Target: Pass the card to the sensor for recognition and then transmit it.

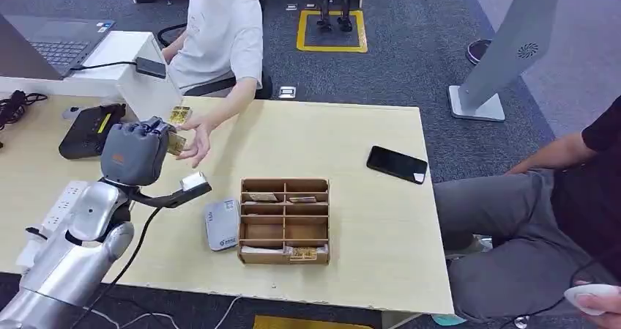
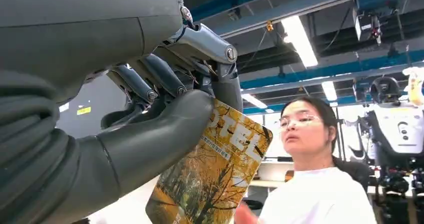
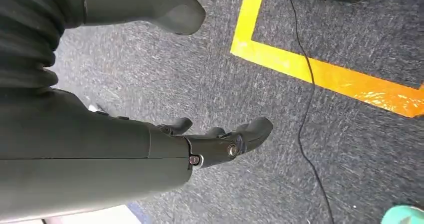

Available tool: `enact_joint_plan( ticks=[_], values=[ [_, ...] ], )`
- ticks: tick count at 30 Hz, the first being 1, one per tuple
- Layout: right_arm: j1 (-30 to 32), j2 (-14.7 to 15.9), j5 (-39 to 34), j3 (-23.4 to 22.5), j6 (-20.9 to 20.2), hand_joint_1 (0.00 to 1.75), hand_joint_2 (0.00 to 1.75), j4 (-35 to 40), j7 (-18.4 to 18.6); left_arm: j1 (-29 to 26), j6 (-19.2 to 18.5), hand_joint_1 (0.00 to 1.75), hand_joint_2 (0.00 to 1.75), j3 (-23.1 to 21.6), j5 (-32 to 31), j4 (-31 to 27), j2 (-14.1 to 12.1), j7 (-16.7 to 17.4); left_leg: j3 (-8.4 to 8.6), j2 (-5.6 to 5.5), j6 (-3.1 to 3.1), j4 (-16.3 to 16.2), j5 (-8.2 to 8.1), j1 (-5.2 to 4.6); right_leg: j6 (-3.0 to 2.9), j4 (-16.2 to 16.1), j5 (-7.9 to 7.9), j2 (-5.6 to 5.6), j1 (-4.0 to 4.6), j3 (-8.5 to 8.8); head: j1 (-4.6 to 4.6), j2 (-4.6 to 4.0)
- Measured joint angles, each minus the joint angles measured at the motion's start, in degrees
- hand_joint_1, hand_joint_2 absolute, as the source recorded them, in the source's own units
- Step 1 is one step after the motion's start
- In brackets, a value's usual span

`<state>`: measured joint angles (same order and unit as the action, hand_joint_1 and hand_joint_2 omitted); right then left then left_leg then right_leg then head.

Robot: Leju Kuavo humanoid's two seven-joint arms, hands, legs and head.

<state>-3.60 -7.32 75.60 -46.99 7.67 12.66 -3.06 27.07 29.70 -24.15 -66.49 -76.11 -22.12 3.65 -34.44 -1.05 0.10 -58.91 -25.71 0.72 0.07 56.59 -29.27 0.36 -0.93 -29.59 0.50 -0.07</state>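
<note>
Card point(image 2: 212, 184), yellow with autumn trees, sits pinched in our left hand point(image 1: 135, 152), raised beside a person's open hand point(image 1: 196, 142), to the left of the wooden box point(image 1: 284, 220). From the head we see barely its edge. Our right hand point(image 3: 220, 141) hangs empty, fingers loose, over carpet point(image 3: 150, 79).

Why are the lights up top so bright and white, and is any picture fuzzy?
In the left wrist view the camera looks up, so the ceiling lights glare white, while the card held by the left hand stays sharp. In the head view the light is soft and even on the table. In the right wrist view the right hand is dim but the carpet is crisp.
</note>
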Motion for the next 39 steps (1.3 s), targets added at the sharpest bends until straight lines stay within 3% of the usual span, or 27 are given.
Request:
enact_joint_plan(
  ticks=[14, 15, 16, 17, 18, 19, 31, 39],
  values=[
    [0.57, 0.00, -0.26, 0.57, 0.52, 0.00, 1.75, 0.02, -0.37, -1.35, 0.00, 1.71, 1.75, 0.22, -0.94, 0.07, 0.13, 0.59, -0.01, 0.00, 0.00, 0.00, 0.00, 0.00, 0.00, 0.00, 0.00, 0.00, 0.00, -0.01, 0.00, 0.00],
    [0.60, 0.00, -0.42, 0.59, 0.52, 0.00, 1.75, 0.02, -0.33, -1.43, 0.00, 1.43, 1.75, 0.22, -0.96, 0.07, 0.13, 0.59, -0.01, 0.00, 0.00, 0.00, 0.00, 0.00, 0.00, 0.00, 0.00, 0.00, 0.00, -0.01, 0.00, 0.00],
    [0.61, 0.00, -0.50, 0.59, 0.52, 0.00, 1.75, 0.02, -0.33, -1.50, -0.02, 1.45, 1.75, 0.22, -0.96, 0.07, 0.15, 0.59, -0.01, 0.01, 0.00, 0.00, 0.00, 0.00, 0.00, 0.00, 0.00, 0.00, 0.00, -0.01, 0.00, 0.00],
    [0.63, 0.00, -0.55, 0.59, 0.52, 0.00, 1.75, 0.02, -0.33, -1.62, -0.04, 1.17, 1.75, 0.24, -0.96, 0.07, 0.18, 0.59, -0.01, 0.01, 0.00, 0.00, 0.00, 0.00, 0.00, 0.00, 0.00, 0.00, 0.00, -0.01, 0.00, 0.00],
    [0.67, 0.00, -0.57, 0.59, 0.55, 0.00, 1.75, 0.02, -0.33, -1.75, -0.04, 0.05, 1.75, 0.24, -0.98, 0.07, 0.20, 0.59, -0.02, 0.01, 0.00, 0.00, 0.00, 0.00, 0.00, 0.00, 0.00, 0.01, 0.00, -0.02, 0.00, 0.00],
    [0.69, 0.00, -0.59, 0.59, 0.55, 0.00, 1.75, 0.02, -0.33, -1.86, -0.04, 0.00, 1.75, 0.24, -1.03, 0.07, 0.22, 0.59, -0.02, 0.01, 0.00, 0.00, 0.00, 0.00, 0.00, 0.00, 0.00, 0.01, 0.00, -0.02, 0.00, -0.02],
    [0.67, 0.00, -1.44, 0.79, 0.35, 0.00, 1.75, 0.09, -0.17, -2.21, 0.20, 0.00, 1.75, 1.29, 2.28, 0.00, 0.59, -1.71, -0.02, 0.00, 0.00, 0.00, 0.00, 0.00, 0.00, 0.00, 0.00, -0.01, 0.00, 0.00, 0.00, -0.02],
    [0.79, 0.02, -2.97, 0.79, 0.31, 0.00, 1.75, 0.09, -0.39, -8.09, -0.92, 0.00, 1.75, 3.52, 17.75, -5.08, 0.00, -10.67, -0.05, 0.01, 0.01, 0.00, -0.02, -0.01, -0.01, -0.01, -0.02, 0.01, 0.00, -0.03, 0.00, 0.00]
  ],
)
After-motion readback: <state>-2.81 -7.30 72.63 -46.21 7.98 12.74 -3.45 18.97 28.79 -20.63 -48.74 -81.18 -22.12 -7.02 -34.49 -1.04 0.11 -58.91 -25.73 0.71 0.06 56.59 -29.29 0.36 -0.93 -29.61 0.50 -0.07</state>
